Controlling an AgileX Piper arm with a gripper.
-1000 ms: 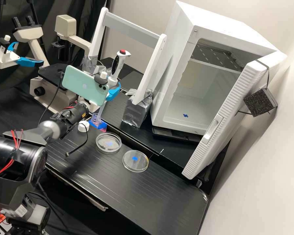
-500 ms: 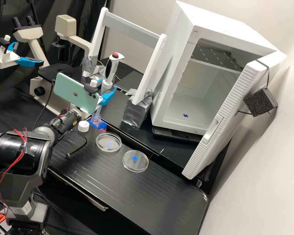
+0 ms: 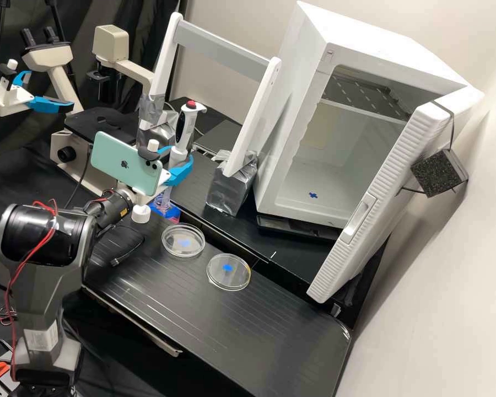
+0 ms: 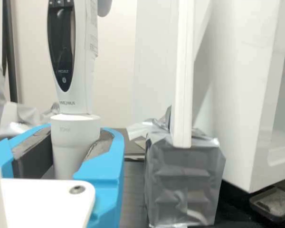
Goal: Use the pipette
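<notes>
Found the pipette (image 3: 187,124) grasped round its lower barrel by the gripper (image 3: 180,156), between two blue fingers (image 3: 180,174); read as near upright in the wrist view. Located it at the small clear bottle (image 3: 162,203), lower end pointing down; cannot tell the depth of the tip. Noted also a white cap (image 3: 140,214) near the bottle, two clear dishes (image 3: 228,272) lying flat on the black bench (image 3: 270,331), and an open white cabinet (image 3: 297,110) beyond.
</notes>
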